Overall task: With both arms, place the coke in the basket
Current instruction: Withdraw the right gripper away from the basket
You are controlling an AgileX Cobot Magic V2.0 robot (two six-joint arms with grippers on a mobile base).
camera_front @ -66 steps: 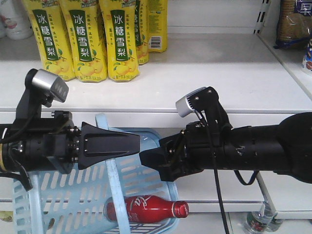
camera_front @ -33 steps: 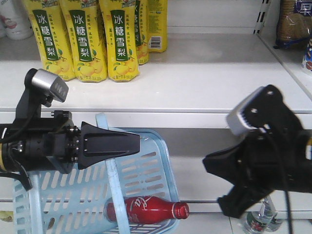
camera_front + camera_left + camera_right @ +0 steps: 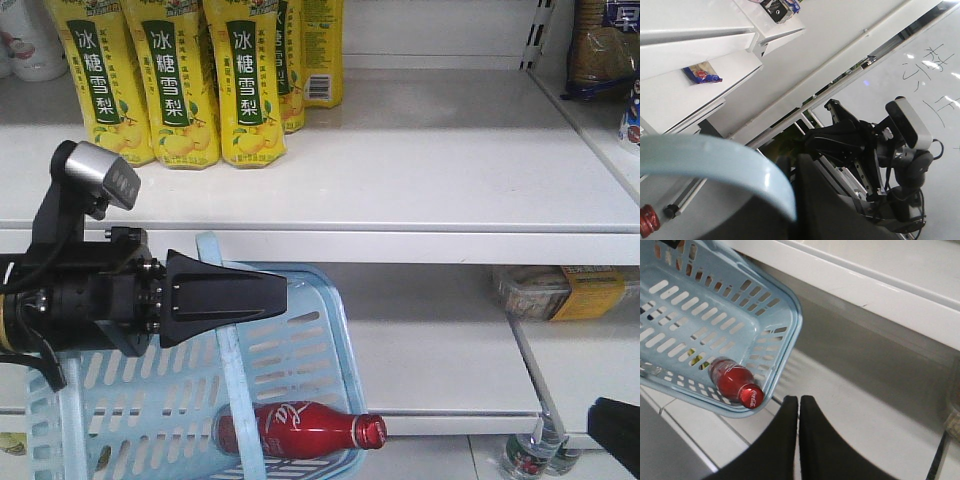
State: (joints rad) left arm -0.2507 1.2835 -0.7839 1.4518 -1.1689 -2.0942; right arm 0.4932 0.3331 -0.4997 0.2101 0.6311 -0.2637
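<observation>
One coke [image 3: 735, 382], one basket [image 3: 690, 305]: a red contoured bottle lying on its side in the low corner of the slotted pale-blue plastic. My left gripper [image 3: 278, 293] is clamped on the flat handle [image 3: 241, 400], with the bottle below it. My right gripper [image 3: 798, 402] is pinched together, empty, clear of the cap.

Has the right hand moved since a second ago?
Yes. The right hand pulled back rightward and up from the basket; against the shelf edge, only its black corner remains lower right.

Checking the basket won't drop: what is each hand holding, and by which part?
The left hand grips the basket by its flat handle; the right hand is shut, holding nothing.
</observation>
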